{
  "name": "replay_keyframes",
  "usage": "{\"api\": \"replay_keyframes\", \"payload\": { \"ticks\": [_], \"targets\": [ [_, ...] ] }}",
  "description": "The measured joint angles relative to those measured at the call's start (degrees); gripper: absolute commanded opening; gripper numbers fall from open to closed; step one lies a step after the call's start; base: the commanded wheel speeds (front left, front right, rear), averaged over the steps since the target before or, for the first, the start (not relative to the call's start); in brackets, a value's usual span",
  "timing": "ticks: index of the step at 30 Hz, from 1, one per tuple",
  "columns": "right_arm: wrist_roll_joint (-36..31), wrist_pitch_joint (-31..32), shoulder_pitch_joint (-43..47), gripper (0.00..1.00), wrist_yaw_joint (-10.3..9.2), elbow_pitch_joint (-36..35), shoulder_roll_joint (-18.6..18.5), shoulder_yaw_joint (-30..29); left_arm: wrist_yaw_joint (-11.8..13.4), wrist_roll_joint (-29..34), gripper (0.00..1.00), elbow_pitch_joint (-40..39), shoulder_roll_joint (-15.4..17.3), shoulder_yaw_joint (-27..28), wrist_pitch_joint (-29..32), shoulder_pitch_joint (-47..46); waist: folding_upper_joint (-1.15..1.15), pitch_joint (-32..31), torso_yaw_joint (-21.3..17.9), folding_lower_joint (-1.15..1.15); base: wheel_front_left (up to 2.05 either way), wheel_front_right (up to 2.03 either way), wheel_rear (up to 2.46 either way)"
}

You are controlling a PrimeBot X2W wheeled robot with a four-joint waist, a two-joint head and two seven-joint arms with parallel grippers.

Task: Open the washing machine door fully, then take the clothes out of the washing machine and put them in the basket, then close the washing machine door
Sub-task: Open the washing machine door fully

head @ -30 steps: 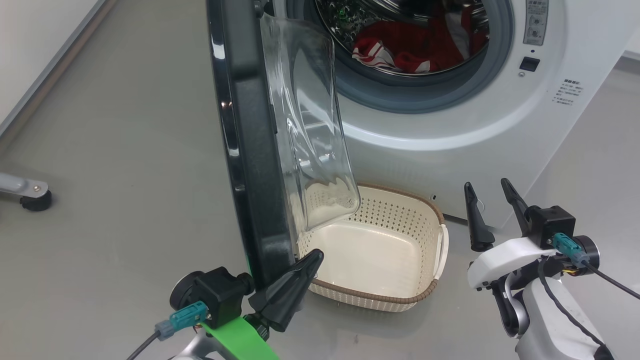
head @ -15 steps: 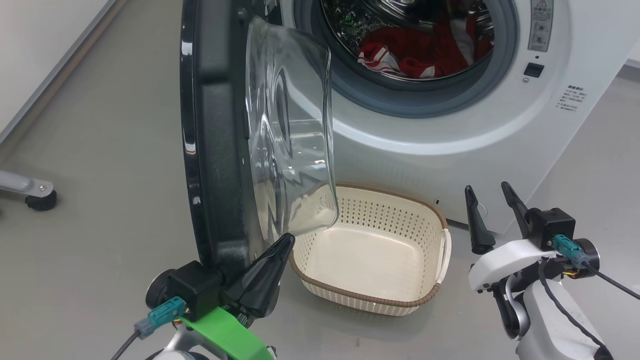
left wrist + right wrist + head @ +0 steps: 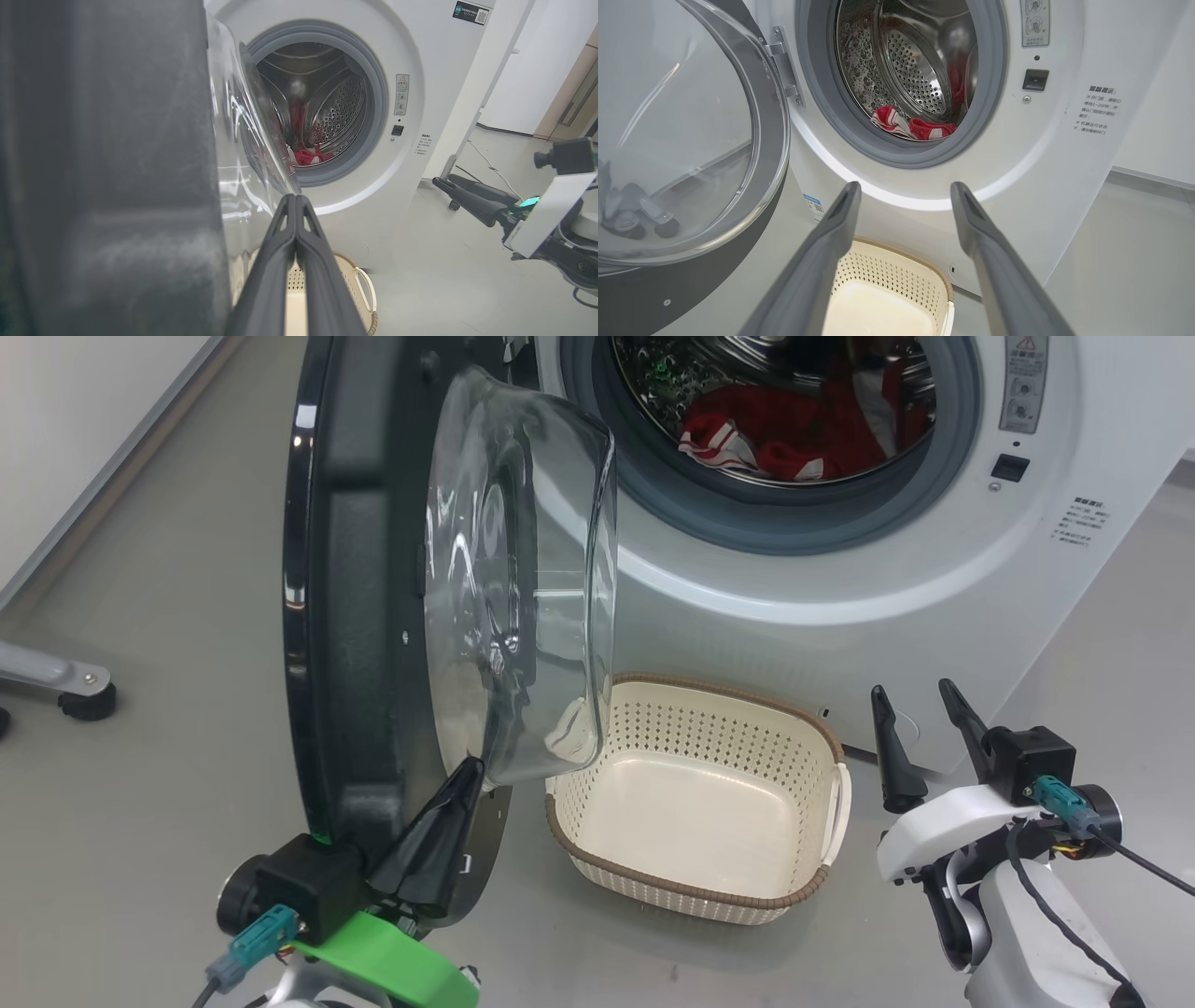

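The washing machine (image 3: 840,607) stands ahead with its round black door (image 3: 355,597) swung out to the left, the glass bowl (image 3: 523,569) facing the drum. Red clothes (image 3: 794,429) with striped trim lie inside the drum, also seen as clothes (image 3: 915,128). The cream basket (image 3: 719,733) sits on the floor below the opening. My left gripper (image 3: 470,770) is shut, its tips against the door's inner lower edge beside the glass; in the left wrist view the gripper (image 3: 295,198) shows both fingers pressed together. My right gripper (image 3: 911,689) stands open right of the basket, holding nothing.
A metal leg with a black foot (image 3: 79,695) stands on the grey floor at the left. A wall base (image 3: 93,476) runs along the upper left. The machine's front corner is close behind my right gripper (image 3: 906,186).
The door has swung further open to the left, and my shut left gripper has moved left with it. The right arm has stayed put.
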Motion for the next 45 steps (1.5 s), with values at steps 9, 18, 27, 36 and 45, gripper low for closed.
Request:
{"api": "replay_keyframes", "payload": {
  "ticks": [9,18,27,36,45],
  "targets": [
    [-0.51,0.0,-0.01,1.0,0.0,0.48,0.03,-0.2,1.91,0.75,0.0,1.19,-0.29,4.35,-1.25,0.59,0.0,0.54,0.61,0.0,0.0,0.0,0.0],
    [-0.91,0.0,-0.07,1.0,0.0,0.51,0.03,-0.71,2.18,0.74,0.0,2.48,-1.94,8.86,-2.5,1.28,0.0,1.17,1.28,0.0,0.0,0.0,0.0],
    [-2.1,0.0,-1.94,1.0,0.0,-0.98,0.05,-0.69,2.2,-0.09,0.0,4.9,-1.85,16.4,-4.88,1.6,0.0,3.11,1.4,0.01,0.0,0.0,0.0],
    [-2.63,0.0,-2.77,1.0,-0.01,-1.7,0.02,-0.63,2.2,-1.42,0.0,8.67,-1.79,21.95,-6.8,-0.08,0.0,5.42,0.58,0.01,0.0,0.0,0.0],
    [-3.24,0.0,-3.85,1.0,-0.01,-2.33,-0.38,-0.7,2.27,-3.22,0.0,12.92,-1.81,27.32,-8.73,-4.08,0.0,7.86,-0.31,0.01,0.0,0.0,0.0]
  ]
}}
